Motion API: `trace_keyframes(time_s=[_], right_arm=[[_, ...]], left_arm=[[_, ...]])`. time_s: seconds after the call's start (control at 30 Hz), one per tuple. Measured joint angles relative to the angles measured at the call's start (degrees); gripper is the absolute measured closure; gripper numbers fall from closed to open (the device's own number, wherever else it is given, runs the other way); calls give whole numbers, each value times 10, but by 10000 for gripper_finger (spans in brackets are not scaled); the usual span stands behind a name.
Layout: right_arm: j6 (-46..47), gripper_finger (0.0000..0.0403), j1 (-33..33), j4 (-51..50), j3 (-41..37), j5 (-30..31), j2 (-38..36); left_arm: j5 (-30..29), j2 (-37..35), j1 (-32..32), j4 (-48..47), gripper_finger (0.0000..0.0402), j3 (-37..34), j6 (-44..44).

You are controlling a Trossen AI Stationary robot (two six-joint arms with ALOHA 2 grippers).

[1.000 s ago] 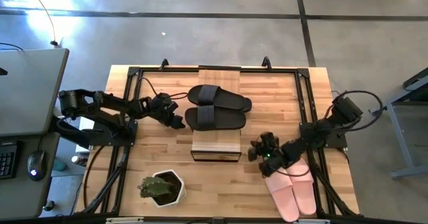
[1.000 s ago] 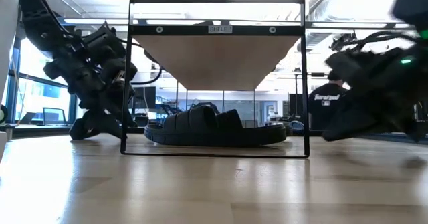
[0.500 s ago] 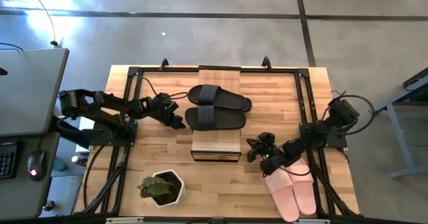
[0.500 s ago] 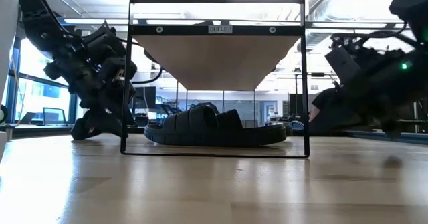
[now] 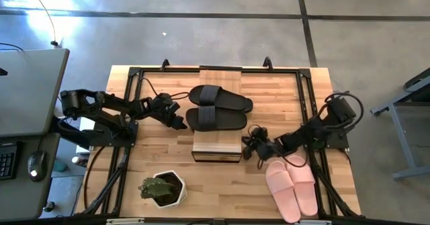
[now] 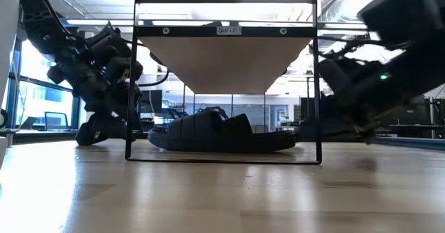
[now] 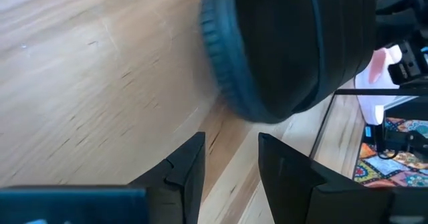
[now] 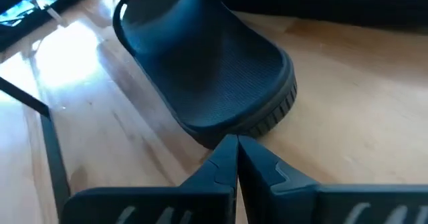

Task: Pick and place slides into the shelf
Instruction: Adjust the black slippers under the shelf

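Looking straight down on a butcher-block table (image 5: 161, 151), the scene runs from left to right. At the left edge, the left arm reaches inward, and the left gripper (image 5: 178, 122) rests low, just beside the toe end of the nearer black slide (image 5: 216, 119). Its wrist camera shows the two fingers (image 7: 184, 167) parted by a narrow gap with nothing between them, the dark rounded sole edge close ahead. A potted plant (image 5: 162, 188) stands near the front edge. In the middle sits the shelf (image 5: 217, 146), its light wood top running front to back inside a thin black frame. Two black slides lie crosswise on top of it, sticking out on both sides; the farther slide (image 5: 220, 98) lies beside the nearer one. To the right, the right gripper (image 5: 253, 144) hangs just beside the shelf, fingers (image 8: 231, 158) pressed together and empty, pointing at a black slide's rounded end. A pale pink pair (image 5: 291, 187) lies at the front right.
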Motion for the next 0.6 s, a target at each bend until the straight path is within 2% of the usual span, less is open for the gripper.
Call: trace_keyframes(time_s=[0.17, 0.6], right_arm=[[-12, 403, -34, 0, 1, -50, 0], [-3, 403, -58, 0, 1, -28, 0]], left_arm=[[8, 0, 0, 11, 280, 0, -4], [-26, 0, -1, 30, 280, 0, -22]])
